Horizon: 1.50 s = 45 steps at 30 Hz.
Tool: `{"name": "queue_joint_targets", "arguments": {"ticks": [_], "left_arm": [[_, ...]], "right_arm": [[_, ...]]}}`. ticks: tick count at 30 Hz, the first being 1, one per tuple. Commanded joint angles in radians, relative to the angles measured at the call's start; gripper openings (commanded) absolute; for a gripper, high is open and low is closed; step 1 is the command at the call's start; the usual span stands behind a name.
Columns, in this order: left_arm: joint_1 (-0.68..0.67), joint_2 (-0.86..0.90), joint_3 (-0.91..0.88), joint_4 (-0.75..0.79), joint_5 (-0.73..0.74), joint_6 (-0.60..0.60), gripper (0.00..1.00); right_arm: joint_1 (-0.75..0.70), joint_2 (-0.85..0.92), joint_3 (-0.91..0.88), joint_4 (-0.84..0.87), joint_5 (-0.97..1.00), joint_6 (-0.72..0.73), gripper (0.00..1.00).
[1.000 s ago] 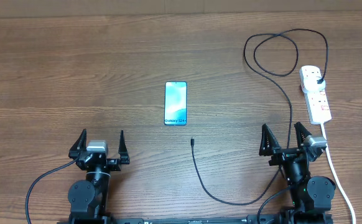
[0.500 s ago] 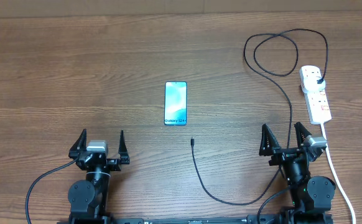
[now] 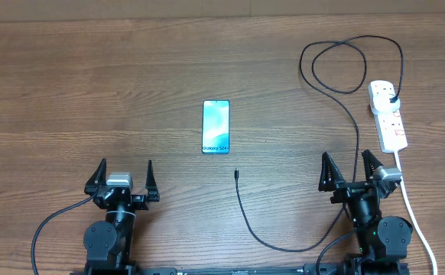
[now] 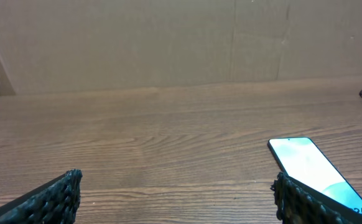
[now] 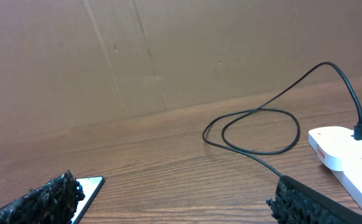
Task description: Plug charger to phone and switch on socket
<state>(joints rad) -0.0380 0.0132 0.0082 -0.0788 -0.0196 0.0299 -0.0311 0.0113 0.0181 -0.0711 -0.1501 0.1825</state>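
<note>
Both pincers stand wide open and empty: the left gripper (image 3: 125, 163) and the right gripper (image 3: 344, 155). From the right one, the charger (image 3: 247, 216) has its connector tip (image 3: 237, 174) at nine o'clock, well apart. Its cable runs close past the right fingers toward a loop at twelve o'clock. The socket (image 3: 388, 114) lies at one o'clock, with the plug (image 3: 391, 99) seated in it. The phone (image 3: 216, 127) lies at two o'clock from the left gripper. Likely trouble: the right arm snags the cable and drags the tip away, or the unbraced phone slides when the connector is pushed in.
</note>
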Motion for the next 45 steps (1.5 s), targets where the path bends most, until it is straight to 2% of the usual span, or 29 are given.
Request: {"name": "queue_joint_targets", "arguments": {"ticks": [1, 45], "left_arm": [[0.000, -0.008, -0.003, 0.001, -0.006, 0.016, 1.00], [0.000, -0.008, -0.003, 0.008, -0.065, 0.016, 0.99]], "right_arm": [[0.003, -0.009, -0.010, 0.002, -0.001, -0.001, 1.00], [0.005, -0.009, -0.010, 0.002, -0.001, -0.001, 1.00]]}}
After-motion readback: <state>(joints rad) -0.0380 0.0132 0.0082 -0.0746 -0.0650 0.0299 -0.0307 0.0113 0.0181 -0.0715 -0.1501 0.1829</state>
